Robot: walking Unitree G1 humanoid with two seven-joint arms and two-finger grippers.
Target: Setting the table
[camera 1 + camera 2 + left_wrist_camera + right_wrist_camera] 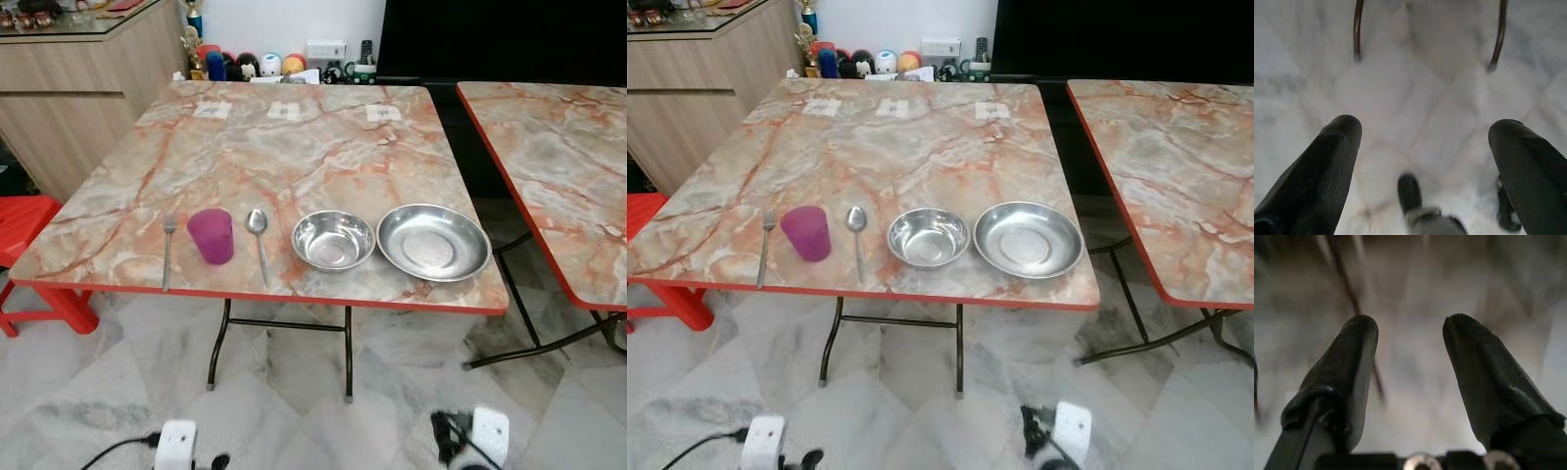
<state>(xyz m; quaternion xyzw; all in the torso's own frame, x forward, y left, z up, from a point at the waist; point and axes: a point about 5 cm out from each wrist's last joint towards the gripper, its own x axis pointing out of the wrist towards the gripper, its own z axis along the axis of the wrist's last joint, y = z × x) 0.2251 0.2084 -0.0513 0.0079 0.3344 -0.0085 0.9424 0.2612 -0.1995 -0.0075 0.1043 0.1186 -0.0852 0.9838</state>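
Note:
Along the front edge of the marble-patterned table (245,157) lie, from left to right, a fork (168,250), a purple cup (212,235), a spoon (260,240), a steel bowl (333,240) and a wider steel plate (434,242). Both arms hang low by the floor in front of the table. My left gripper (1425,132) is open, its black fingers spread wide over the tiled floor. My right gripper (1410,347) is open too, with nothing between its fingers.
A second marble table (558,157) stands close on the right, with a narrow gap between the two. A red plastic stool (29,255) sits at the left, a wooden cabinet (78,88) behind it. Small toys and a mug (362,70) line the far wall.

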